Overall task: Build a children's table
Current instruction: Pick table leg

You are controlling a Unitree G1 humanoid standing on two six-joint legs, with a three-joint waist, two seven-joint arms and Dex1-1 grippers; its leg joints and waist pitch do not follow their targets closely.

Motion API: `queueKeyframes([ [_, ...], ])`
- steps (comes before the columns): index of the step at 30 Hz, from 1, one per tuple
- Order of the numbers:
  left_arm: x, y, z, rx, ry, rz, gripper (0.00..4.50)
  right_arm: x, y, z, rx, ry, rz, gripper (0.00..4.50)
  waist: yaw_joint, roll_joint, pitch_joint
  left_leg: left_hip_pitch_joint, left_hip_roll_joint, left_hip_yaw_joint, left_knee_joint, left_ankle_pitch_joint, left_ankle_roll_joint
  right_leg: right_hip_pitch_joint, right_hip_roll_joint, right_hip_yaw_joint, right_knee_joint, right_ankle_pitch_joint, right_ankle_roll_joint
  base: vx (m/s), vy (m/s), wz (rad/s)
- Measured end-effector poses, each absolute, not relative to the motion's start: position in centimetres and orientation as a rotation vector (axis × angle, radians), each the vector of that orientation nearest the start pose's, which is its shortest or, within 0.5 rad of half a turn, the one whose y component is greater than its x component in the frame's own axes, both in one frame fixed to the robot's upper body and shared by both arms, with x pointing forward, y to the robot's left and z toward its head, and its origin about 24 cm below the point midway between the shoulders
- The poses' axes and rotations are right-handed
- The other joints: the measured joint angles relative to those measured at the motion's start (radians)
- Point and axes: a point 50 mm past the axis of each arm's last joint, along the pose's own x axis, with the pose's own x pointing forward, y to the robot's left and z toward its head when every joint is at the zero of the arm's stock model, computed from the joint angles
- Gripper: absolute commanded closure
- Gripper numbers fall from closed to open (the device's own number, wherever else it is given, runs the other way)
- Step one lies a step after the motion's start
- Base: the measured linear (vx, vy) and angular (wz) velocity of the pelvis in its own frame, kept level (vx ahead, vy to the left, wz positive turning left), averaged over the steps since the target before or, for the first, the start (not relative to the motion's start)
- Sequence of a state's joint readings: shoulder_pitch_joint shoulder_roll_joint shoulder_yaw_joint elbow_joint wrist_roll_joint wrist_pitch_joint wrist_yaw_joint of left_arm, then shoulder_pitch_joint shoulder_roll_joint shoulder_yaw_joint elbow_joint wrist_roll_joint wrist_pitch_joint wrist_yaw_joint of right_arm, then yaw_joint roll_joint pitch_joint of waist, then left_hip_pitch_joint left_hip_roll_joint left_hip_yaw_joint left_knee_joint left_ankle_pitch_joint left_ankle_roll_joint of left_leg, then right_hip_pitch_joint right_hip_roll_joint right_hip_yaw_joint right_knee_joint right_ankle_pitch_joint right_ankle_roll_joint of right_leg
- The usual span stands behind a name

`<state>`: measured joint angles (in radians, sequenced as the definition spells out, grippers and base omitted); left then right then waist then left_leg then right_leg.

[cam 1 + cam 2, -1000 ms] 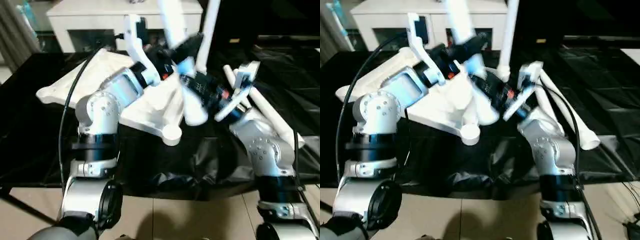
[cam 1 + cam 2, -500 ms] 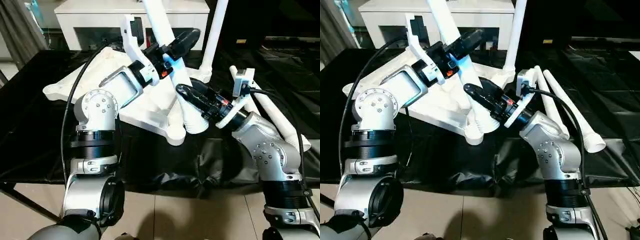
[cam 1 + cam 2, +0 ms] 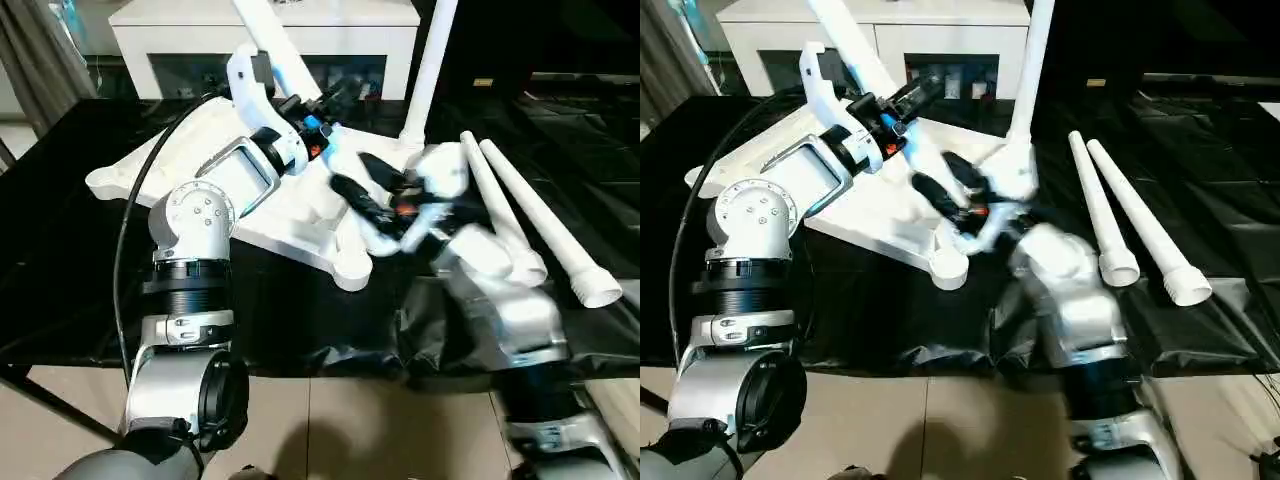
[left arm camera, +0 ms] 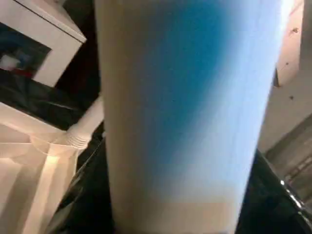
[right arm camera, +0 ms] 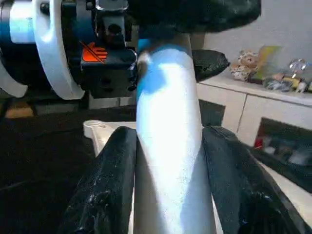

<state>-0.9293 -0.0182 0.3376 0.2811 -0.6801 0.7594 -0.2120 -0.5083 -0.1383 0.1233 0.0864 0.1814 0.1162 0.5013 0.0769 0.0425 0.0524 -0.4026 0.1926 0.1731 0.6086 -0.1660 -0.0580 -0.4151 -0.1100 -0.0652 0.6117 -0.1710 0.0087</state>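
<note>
The children's table top (image 3: pixel 190 150) lies upside down on the black-covered table, ribs facing up. One white leg (image 3: pixel 430 60) stands upright in its far right corner socket. A second leg (image 3: pixel 262 30) leans up and to the left over the top. It passes through my left gripper (image 3: pixel 318 118) and fills the left wrist view (image 4: pixel 185 122). Lower on the same leg (image 5: pixel 168 97), my right gripper (image 5: pixel 170 134) is shut, with a black finger (image 5: pixel 109 185) pressed on each side. In the eye views the right gripper (image 3: pixel 365 195) is blurred.
Two loose white legs (image 3: pixel 495 195) (image 3: pixel 545 225) lie side by side on the black sheet at the right, flared ends toward me. A white cabinet (image 3: pixel 200 30) with glass doors stands behind the table. The table's front edge (image 3: pixel 300 365) runs below my arms, with tiled floor beyond.
The held leg has tipped further to the left. My right arm has swung down and left with it, uncovering the two loose legs. The left gripper has been closing in on the leg.
</note>
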Motion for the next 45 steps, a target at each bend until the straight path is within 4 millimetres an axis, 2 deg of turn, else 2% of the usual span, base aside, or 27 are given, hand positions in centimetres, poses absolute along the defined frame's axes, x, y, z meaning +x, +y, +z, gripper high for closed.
queueKeyframes([
  [4,36.9,8.4,21.5,-0.709,0.052,-0.647,2.23,32.0,-8.1,14.9,-0.101,-0.285,0.708,2.78,-0.001,0.0,0.0,0.0,0.0,0.0,0.0,-0.003,-0.004,0.0,0.0,0.0,0.0,0.0,0.0,0.0,0.0,0.0],
  [5,36.9,8.4,21.5,-0.711,0.05,-0.644,2.5,32.0,-8.1,14.9,-0.115,-0.288,0.702,2.78,-0.001,0.0,0.0,0.0,0.0,0.0,0.0,-0.003,-0.004,0.0,0.0,0.0,0.0,0.0,0.0,0.0,0.0,0.0],
  [6,36.9,8.4,21.5,-0.712,0.047,-0.64,2.57,32.0,-8.0,14.9,-0.131,-0.295,0.695,2.78,-0.002,0.0,0.0,0.0,0.0,0.0,0.0,-0.003,-0.004,0.0,0.0,0.0,0.0,0.0,0.0,0.0,0.0,0.0],
  [11,36.9,8.6,21.5,-0.692,0.037,-0.627,2.66,32.1,-7.5,14.7,-0.15,-0.312,0.681,2.78,-0.009,0.0,0.0,0.0,0.0,0.0,0.0,-0.003,-0.004,0.0,0.0,0.0,0.0,0.0,0.0,0.0,0.0,0.0],
  [12,36.9,8.7,21.4,-0.683,0.038,-0.624,2.67,32.1,-7.4,14.5,-0.146,-0.308,0.682,2.43,-0.011,0.0,0.0,0.0,0.0,-0.001,0.0,-0.003,-0.004,0.0,0.0,0.0,0.0,0.0,0.0,0.0,0.0,0.0],
  [14,36.9,8.8,21.3,-0.665,0.038,-0.632,2.67,32.1,-7.4,14.5,-0.134,-0.303,0.689,2.08,-0.014,0.0,0.0,0.0,0.0,-0.001,0.0,-0.003,-0.004,0.0,0.0,0.0,0.0,0.0,0.0,0.0,0.0,0.0],
  [17,36.6,8.6,21.5,-0.613,0.029,-0.689,2.68,32.1,-7.3,14.2,-0.065,-0.262,0.729,1.88,-0.016,0.0,0.0,0.0,0.0,-0.001,0.0,-0.003,-0.004,0.0,0.0,0.0,0.0,0.0,0.0,0.0,0.0,0.0],
  [18,36.5,8.6,21.6,-0.589,0.027,-0.718,2.68,32.1,-7.5,14.1,-0.029,-0.238,0.752,1.65,-0.016,0.0,0.0,0.0,0.0,-0.001,0.0,-0.003,-0.004,0.0,0.0,0.0,0.0,0.0,0.0,0.0,0.0,0.0],
  [21,36.2,8.6,21.9,-0.542,0.015,-0.775,2.68,32.0,-7.8,14.0,0.026,-0.186,0.824,1.51,-0.016,0.0,0.0,0.0,0.0,-0.001,0.0,-0.002,-0.004,0.0,0.0,0.0,0.001,0.0,0.0,0.0,0.0,0.0],
  [25,35.4,8.9,22.1,-0.469,0.0,-0.899,2.68,31.6,-9.1,14.0,0.066,-0.103,0.949,1.26,-0.015,0.0,0.0,0.0,0.0,-0.001,0.0,-0.001,-0.002,0.001,0.0,0.0,0.001,0.0,0.0,0.0,0.0,0.0],
  [29,34.0,9.3,22.3,-0.404,0.004,-1.08,2.68,30.9,-11.0,14.3,0.136,0.009,1.094,1.26,-0.013,0.0,0.0,0.001,0.0,-0.001,0.001,-0.001,-0.002,0.001,0.0,0.0,0.002,0.0,0.0,0.0,0.0,0.0],
  [37,32.5,9.0,22.4,-0.343,-0.002,-1.28,2.68,30.3,-11.6,14.7,0.177,0.14,1.267,1.26,-0.015,-0.001,0.0,0.003,0.0,-0.001,0.002,-0.002,-0.004,0.001,0.0,0.001,0.004,0.002,-0.002,0.0,0.0,0.0],
  [38,32.4,9.0,22.3,-0.34,0.001,-1.294,2.68,30.2,-11.5,14.6,0.185,0.155,1.277,1.54,-0.015,-0.001,0.0,0.002,0.0,-0.001,0.002,-0.002,-0.004,0.001,0.0,0.0,0.005,0.002,-0.002,0.0,0.0,0.0],
  [45,32.1,8.9,22.2,-0.328,0.003,-1.335,2.68,29.8,-10.8,13.9,0.198,0.23,1.328,2.08,-0.014,-0.001,0.0,0.002,0.0,-0.001,0.002,-0.002,-0.005,0.001,0.0,0.001,0.005,0.002,-0.002,0.0,0.0,0.0],
])
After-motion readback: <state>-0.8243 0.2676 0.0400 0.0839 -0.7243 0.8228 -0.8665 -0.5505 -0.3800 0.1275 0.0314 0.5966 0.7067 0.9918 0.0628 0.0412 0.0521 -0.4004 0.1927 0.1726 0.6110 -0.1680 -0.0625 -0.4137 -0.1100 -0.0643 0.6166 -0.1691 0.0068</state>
